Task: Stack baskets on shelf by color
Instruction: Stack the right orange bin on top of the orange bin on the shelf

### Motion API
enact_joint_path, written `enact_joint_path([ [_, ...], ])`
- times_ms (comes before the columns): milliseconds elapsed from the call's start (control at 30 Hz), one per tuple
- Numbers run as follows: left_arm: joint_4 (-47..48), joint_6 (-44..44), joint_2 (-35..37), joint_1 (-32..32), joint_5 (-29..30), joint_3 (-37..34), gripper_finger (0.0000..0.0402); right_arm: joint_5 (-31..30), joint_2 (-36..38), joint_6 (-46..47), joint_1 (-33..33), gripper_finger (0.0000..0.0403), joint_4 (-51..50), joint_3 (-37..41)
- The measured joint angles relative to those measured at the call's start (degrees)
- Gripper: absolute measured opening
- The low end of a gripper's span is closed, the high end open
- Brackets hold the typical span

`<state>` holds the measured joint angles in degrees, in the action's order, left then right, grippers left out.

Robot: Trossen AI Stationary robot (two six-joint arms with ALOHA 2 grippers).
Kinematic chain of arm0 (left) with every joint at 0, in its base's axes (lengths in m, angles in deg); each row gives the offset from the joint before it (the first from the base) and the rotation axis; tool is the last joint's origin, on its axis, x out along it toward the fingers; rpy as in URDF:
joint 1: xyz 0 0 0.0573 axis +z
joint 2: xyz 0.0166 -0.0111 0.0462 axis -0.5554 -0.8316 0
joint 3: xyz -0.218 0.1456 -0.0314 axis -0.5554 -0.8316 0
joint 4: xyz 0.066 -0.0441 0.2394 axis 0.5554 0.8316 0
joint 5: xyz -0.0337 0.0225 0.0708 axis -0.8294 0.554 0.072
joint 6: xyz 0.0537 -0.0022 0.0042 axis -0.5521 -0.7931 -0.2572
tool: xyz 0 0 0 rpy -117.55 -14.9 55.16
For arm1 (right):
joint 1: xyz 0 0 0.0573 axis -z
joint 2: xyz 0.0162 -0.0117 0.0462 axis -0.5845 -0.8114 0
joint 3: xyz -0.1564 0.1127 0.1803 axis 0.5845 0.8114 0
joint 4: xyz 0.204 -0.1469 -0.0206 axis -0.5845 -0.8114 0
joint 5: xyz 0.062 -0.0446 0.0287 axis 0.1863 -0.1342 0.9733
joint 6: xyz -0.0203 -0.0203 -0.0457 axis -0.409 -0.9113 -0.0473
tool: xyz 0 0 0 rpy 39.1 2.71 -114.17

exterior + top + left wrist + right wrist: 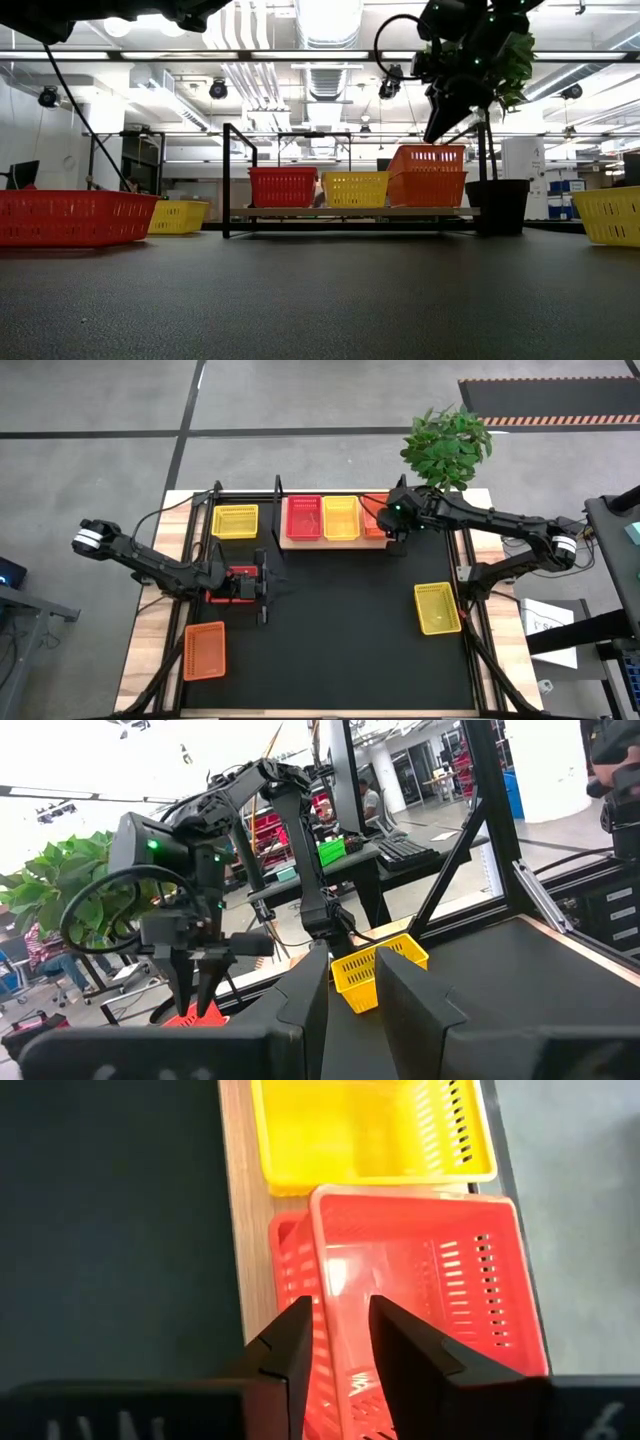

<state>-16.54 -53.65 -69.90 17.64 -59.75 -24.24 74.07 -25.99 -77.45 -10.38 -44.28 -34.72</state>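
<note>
Nearest the front edge of the black tabletop (340,630): an orange basket (204,651) at the left corner, lying alone. A little further in, toward the right edge, a yellow basket (437,607), also alone. At mid-depth on the left, the left gripper (262,587) over the mat, fingers (305,1005) parted with only air between them, just beside a red basket (233,582) largely hidden under the arm.

Further back, a second yellow basket (235,521) on the mat, left of the wooden shelf (283,542). On the shelf, side by side: a red basket (304,517), a yellow basket (340,517), then an orange stack at the right end. Upper orange basket (420,1295) sitting tilted in the lower one, its near wall under the right gripper (338,1345) fingers, parted and not gripping that rim.

Beyond the shelf, a potted green plant (446,446) by the right arm. No readable writing, brand or label anywhere.
</note>
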Motion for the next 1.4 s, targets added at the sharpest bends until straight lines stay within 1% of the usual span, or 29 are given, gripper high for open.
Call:
enact_joint_path([
  [67,0.0,0.0,0.0,0.0,0.0,0.0,0.0070,0.0,0.0,0.4,0.0,0.0080,0.2,-0.1],
  [233,0.0,-0.1,0.0,0.0,0.0,0.0,0.0070,0.0,-0.1,1.3,0.0,0.0019,0.8,1.8],
  [267,0.0,-0.1,0.0,0.0,0.0,0.0,0.0070,0.0,-0.1,1.4,0.0,0.0015,0.8,2.2],
  [500,0.0,-1.1,0.0,0.0,0.0,0.1,0.0070,0.0,0.3,2.4,-0.2,0.0010,0.1,2.0],
  [700,-0.2,-1.1,0.0,0.0,0.0,0.1,0.0070,0.1,0.3,1.4,-0.8,0.0009,1.8,1.8],
  [967,-0.5,-1.1,0.0,0.0,0.0,0.2,0.0070,1.6,-0.8,-0.2,-0.9,0.0009,1.9,5.0],
  [1067,-0.5,-1.1,0.0,0.0,0.0,0.2,0.0070,1.6,-0.8,-0.6,-0.9,0.0014,2.0,5.3],
  [1133,-0.5,-1.1,0.0,0.0,0.0,0.2,0.0070,1.5,-0.8,0.1,-0.9,0.0025,2.2,5.3],
  [1400,-0.5,-1.1,0.0,0.0,0.0,0.2,0.0070,1.1,-0.7,2.6,-0.9,0.0096,1.8,4.9],
])
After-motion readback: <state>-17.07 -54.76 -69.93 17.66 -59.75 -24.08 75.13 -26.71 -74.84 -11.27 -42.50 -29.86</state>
